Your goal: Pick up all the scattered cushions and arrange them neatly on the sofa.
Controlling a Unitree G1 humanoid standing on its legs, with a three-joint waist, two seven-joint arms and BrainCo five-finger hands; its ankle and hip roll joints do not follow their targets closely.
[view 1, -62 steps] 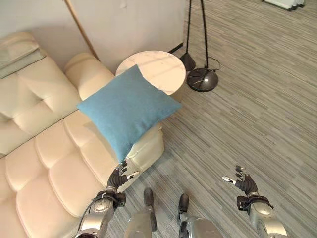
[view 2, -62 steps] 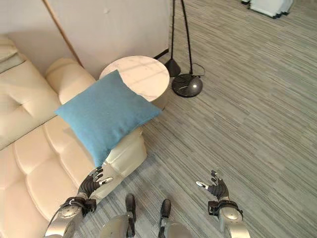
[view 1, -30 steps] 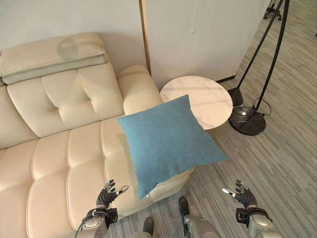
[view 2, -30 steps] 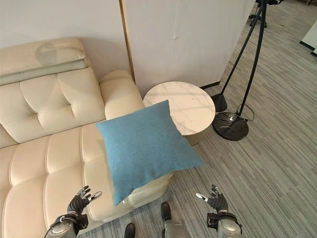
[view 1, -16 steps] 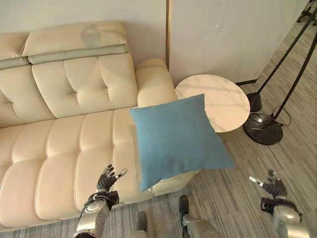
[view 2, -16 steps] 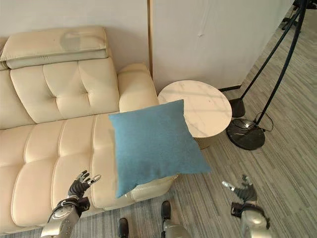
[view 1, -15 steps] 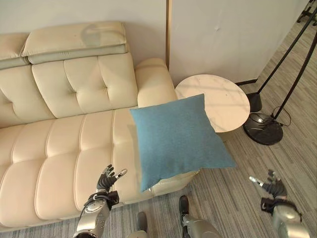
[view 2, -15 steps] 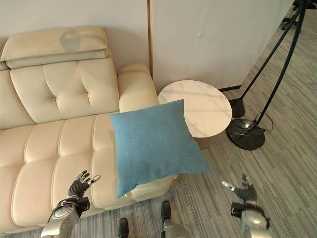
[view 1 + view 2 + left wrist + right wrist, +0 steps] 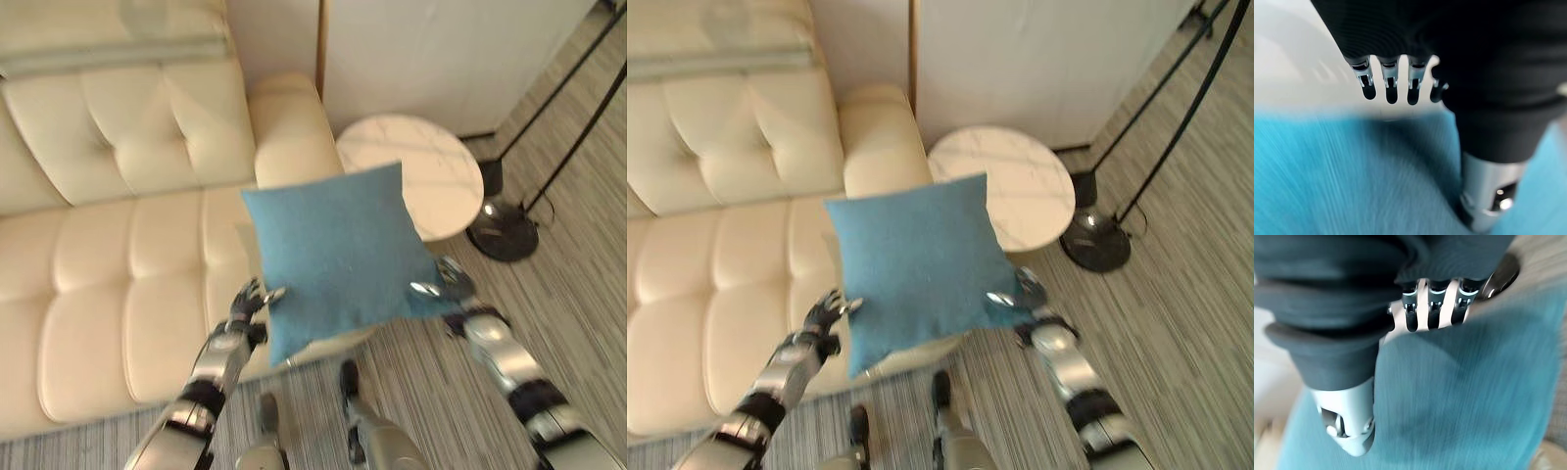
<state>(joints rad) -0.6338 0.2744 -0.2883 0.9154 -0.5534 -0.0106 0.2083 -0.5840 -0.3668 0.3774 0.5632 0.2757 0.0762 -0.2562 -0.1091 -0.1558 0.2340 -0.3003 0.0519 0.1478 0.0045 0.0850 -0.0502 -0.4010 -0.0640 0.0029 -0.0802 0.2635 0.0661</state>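
Note:
A square blue cushion (image 9: 338,250) lies tilted on the right end of the cream sofa (image 9: 108,264), overhanging its front edge. My left hand (image 9: 250,299) is at the cushion's lower left edge, fingers straight and spread, thumb touching the cloth. My right hand (image 9: 446,284) is at the lower right corner, thumb on top and straight fingers past the edge. In the left wrist view the thumb (image 9: 1488,196) rests on the blue cloth (image 9: 1352,176). The right wrist view shows the same, thumb (image 9: 1349,426) on the cushion (image 9: 1459,391).
A round marble-topped side table (image 9: 421,166) stands close to the sofa's right arm, behind the cushion. A floor lamp's dark round base (image 9: 503,230) sits on the striped carpet to the right, its poles rising beside the white wall.
Both hands have moved inward to the cushion's two lower sides and now touch it. The camera has shifted down and closer; the cushion lies where it was.

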